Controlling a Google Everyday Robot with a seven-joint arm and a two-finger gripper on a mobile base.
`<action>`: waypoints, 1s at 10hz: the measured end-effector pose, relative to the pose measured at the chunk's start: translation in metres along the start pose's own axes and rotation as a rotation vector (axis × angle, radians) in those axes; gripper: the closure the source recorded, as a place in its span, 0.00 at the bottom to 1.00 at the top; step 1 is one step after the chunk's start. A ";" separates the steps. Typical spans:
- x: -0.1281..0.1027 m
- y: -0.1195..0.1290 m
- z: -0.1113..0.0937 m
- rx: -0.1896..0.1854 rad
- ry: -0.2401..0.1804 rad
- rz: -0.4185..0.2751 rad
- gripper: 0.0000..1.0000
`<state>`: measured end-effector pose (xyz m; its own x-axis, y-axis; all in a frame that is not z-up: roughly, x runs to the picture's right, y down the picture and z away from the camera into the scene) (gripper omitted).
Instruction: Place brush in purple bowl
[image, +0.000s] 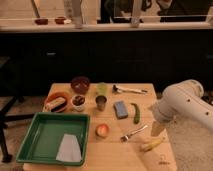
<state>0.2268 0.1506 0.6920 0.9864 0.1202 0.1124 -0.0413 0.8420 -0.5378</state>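
Approach step, brush not yet grasped. Gripper (157, 128) hangs over the right edge of the worktop (120, 156), jaws spread and empty. Brush (129, 90) lies beyond the jaws and left of them in view, well apart, near the far edge. Purple bowl (80, 84) sits farther left again. Next move, by my reckoning: reach past the fork (134, 133) and set the jaws across the handle.

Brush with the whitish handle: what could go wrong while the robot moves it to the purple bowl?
1. The hand hangs by the right edge of the wooden table, nearer the silver metal fork than the slim brush; it might grab the fork.
2. The pale green cup stands between the brush and the dark purple round bowl; a low carry could knock it.
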 end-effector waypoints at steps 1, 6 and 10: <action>-0.004 -0.020 0.005 -0.002 -0.022 -0.001 0.20; -0.026 -0.116 0.037 0.050 -0.089 -0.009 0.20; -0.032 -0.134 0.060 0.105 -0.095 -0.010 0.20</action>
<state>0.1910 0.0650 0.8107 0.9674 0.1571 0.1988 -0.0533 0.8932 -0.4465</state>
